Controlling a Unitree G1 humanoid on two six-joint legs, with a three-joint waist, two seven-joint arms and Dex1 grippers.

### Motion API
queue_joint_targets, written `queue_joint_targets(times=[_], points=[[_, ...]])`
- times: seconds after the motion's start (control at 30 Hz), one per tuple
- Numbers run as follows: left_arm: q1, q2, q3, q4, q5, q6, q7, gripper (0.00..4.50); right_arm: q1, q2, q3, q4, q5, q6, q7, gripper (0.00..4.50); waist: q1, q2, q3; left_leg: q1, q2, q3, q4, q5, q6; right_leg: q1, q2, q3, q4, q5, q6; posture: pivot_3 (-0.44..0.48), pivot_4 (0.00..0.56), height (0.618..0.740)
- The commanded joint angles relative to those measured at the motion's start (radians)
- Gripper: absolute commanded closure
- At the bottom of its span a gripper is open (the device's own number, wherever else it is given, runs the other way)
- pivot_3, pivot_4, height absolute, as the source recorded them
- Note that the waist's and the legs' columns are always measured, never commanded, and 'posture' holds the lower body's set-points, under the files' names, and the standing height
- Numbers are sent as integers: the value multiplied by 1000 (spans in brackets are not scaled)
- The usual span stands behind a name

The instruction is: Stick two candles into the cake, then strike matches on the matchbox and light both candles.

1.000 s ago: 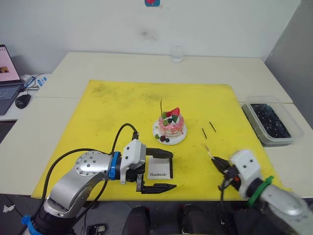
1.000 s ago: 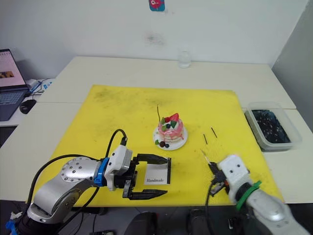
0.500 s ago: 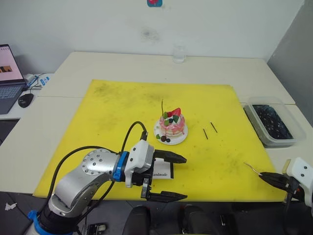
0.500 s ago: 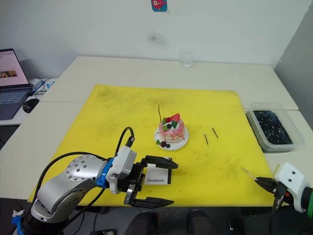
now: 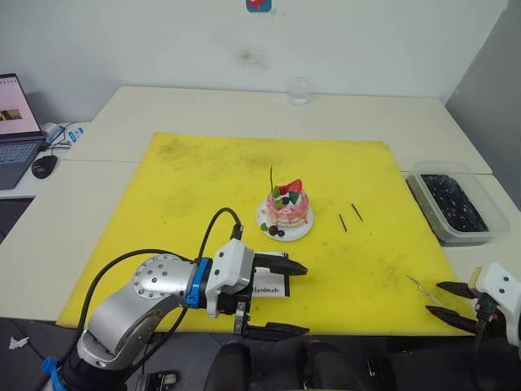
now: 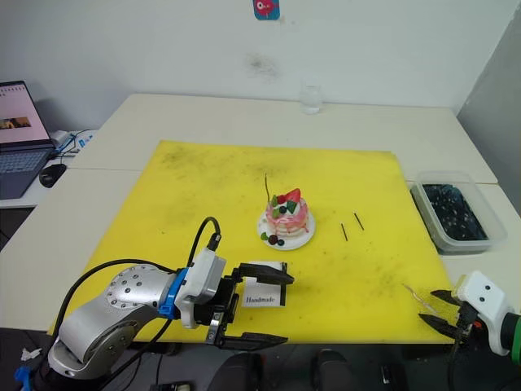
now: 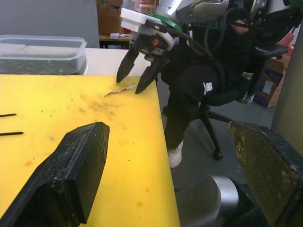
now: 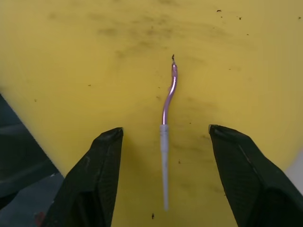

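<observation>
The pink cake [image 5: 286, 210] sits on its white plate mid-mat, with one thin candle [image 5: 271, 176] standing in it. A second candle [image 8: 165, 137], bent at its purple top, lies loose on the yellow mat [image 5: 195, 187] near the front right corner. My right gripper [image 5: 450, 302] is open around its pale end without touching it. Two dark matches [image 5: 348, 217] lie right of the cake. The white matchbox [image 5: 269, 288] rests near the front edge. My left gripper [image 5: 281, 298] is open over it, one finger across its far edge, the other past the mat's front edge.
A clear plastic container [image 5: 453, 204] of dark contents stands off the mat at the right. A glass [image 5: 298, 90] is at the table's back. A laptop [image 5: 11, 122] and mouse [image 5: 41, 165] sit far left. A person is seated behind my right gripper [image 7: 138, 75].
My right gripper carried the candle right to the mat's front corner, then opened and let it go onto the mat. The left gripper stayed open over the matchbox.
</observation>
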Motion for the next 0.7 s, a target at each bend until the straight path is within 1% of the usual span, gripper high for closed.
queue_joint_targets(times=[0.03, 0.1, 0.2, 0.27, 0.33, 0.4, 0.43, 0.47, 0.53, 0.7], points=[[-6, 8, 36, 4, 7, -45, -13, 0, -10, -50, -125, -158, 93, 136, 16, 1669, 0, 1, 0, 0, 0, 0, 0, 0, 0, 0, 0, 0, 0, 0, 0, 0, 150, 740], [-27, 6, 40, 41, 18, -60, -19, 0, -28, -94, -171, -235, 134, 248, 10, 1669, 0, 2, 0, 1, 0, 0, 0, 0, 0, 0, 0, 0, 1, 1, 2, 0, 150, 740], [-81, -17, 11, 55, 27, -41, 0, 0, -60, -213, -221, -296, 158, 455, 6, 1669, 3, 1, 0, 1, -1, -1, 1, 0, 0, 1, 0, 0, 0, 0, -1, 0, 150, 740], [-90, -22, -20, 46, 59, -60, -7, 0, -71, -292, -222, -324, 147, 568, -1, 1669, 4, 1, 0, 1, -1, -1, 1, 0, 0, 2, 0, 0, 0, -1, -1, 0, 150, 740], [-118, -44, -54, 25, 75, -52, 9, 0, -71, -364, -209, -326, 128, 632, 20, 1669, 4, 1, 0, 1, -1, 0, 1, 0, 0, 4, -1, 1, -2, 0, -1, 0, 150, 740], [-142, -62, -91, 25, 103, -70, 5, 0, -104, -413, -165, -313, 135, 678, 13, 1669, 4, 0, 0, 0, -2, 1, 1, 0, 0, 4, -1, 0, -4, 0, 0, 0, 150, 740], [-151, -60, -106, 35, 124, -91, -11, 0, -138, -430, -127, -308, 150, 694, -3, 1669, 4, 0, 0, 0, -2, 0, 1, 0, 0, 4, 0, 0, -4, 1, 2, 0, 150, 740], [-158, -63, -124, 31, 142, -98, -13, 0, -147, -435, -115, -302, 150, 699, -3, 1669, 4, 0, 1, 0, -2, 0, 1, 0, 0, 4, 0, 0, -4, 1, 3, 0, 150, 740], [-173, -66, -136, 44, 157, -119, -26, 0, -191, -454, -48, -282, 156, 714, -13, 1669, 4, 0, 1, 0, -1, 0, 0, 0, 0, 4, 0, -1, -4, 2, 3, 0, 150, 740], [-182, -79, -156, 67, 190, -160, -37, 0, -227, -483, 91, -214, 108, 680, -24, 1669, 3, 0, 1, 0, -1, 0, 0, 0, 0, 3, 1, -1, -4, 1, 3, 0, 150, 740]])
